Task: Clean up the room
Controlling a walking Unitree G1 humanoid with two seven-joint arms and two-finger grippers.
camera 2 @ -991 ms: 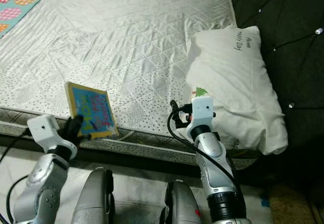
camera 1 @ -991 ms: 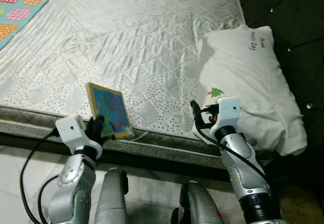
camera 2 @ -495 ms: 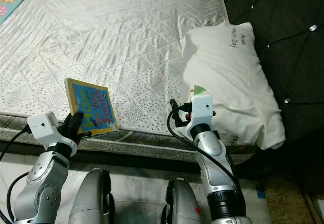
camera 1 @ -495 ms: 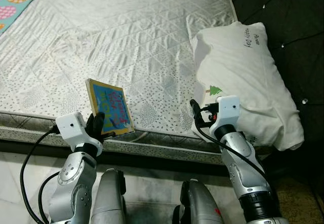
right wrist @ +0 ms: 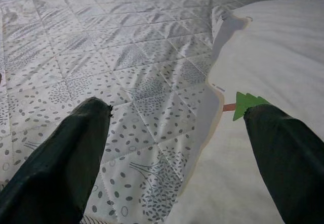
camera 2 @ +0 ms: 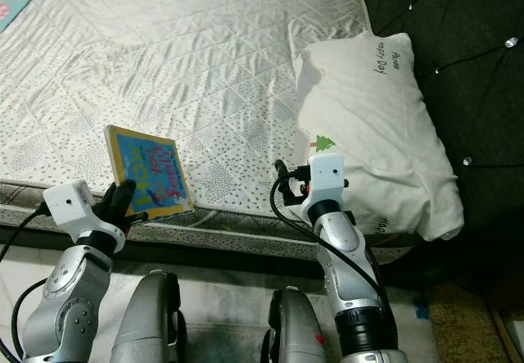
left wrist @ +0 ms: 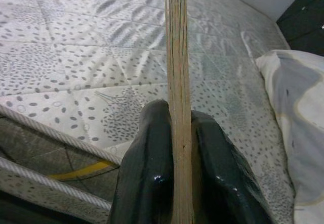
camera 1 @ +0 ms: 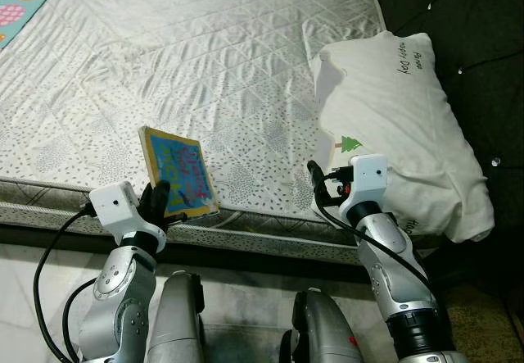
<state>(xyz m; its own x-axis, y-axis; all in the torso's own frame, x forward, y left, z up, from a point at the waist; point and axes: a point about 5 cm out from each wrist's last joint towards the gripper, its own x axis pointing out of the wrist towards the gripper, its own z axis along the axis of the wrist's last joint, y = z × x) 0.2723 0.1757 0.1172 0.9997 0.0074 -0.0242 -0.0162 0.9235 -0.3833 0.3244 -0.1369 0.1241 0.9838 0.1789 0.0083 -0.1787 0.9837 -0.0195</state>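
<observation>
Over mattress [camera 1: 205,60]: left claw [left wrist: 174,133] pinches book [camera 1: 180,174]; right claw [right wrist: 177,148] gapes.

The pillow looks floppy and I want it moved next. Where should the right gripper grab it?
Pinch the pillow at its near-left edge by the green tree print, coming from the mattress side. The open right gripper already straddles that thin edge.

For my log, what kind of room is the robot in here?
Most likely a bedroom: a quilted mattress, a white pillow and a dark tufted headboard.
</observation>
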